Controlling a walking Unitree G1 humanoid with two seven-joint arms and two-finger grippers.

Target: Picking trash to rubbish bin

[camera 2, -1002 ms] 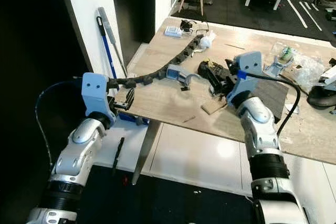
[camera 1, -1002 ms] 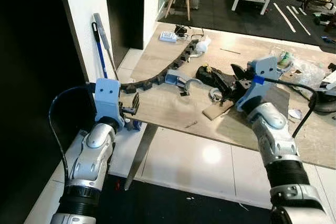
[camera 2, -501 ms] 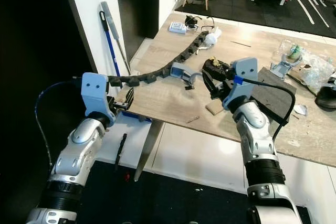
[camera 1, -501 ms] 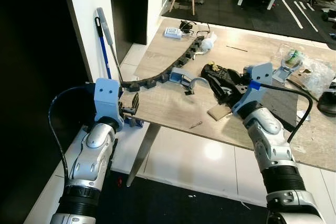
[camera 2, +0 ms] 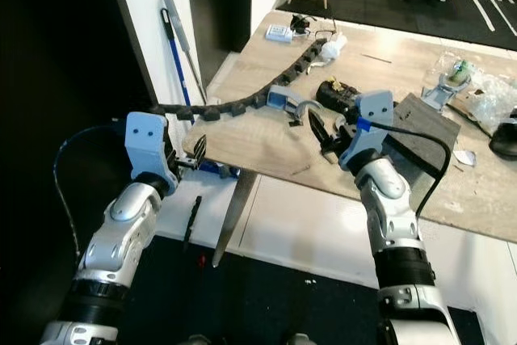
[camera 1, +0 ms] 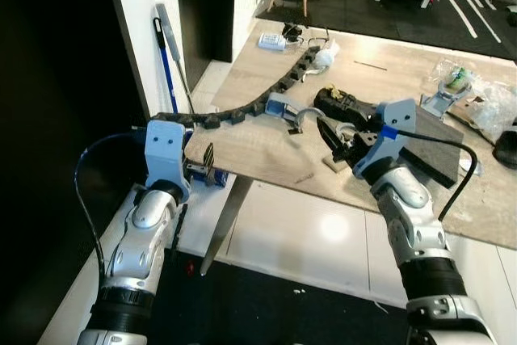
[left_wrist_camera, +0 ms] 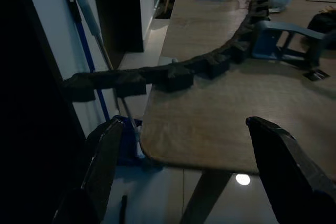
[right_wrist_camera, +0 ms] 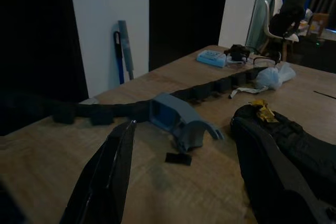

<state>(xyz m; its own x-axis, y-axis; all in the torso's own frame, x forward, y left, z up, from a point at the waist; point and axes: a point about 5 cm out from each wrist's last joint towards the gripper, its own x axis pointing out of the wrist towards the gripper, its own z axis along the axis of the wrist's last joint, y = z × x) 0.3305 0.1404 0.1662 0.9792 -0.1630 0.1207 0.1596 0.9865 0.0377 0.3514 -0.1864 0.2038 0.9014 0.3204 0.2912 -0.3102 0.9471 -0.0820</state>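
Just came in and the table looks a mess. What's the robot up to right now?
The robot stands at the corner of a cluttered wooden table. Its right gripper is open and empty over the tabletop, near a blue-grey plastic part and a black bundle. Its left gripper, also open and empty, sits by the table's corner, where a black cable chain runs off the edge. Nothing is picked up yet.

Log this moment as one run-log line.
right gripper: open, over table near blue-grey bracket | left gripper: open, at table corner | black cable chain: on table, untouched
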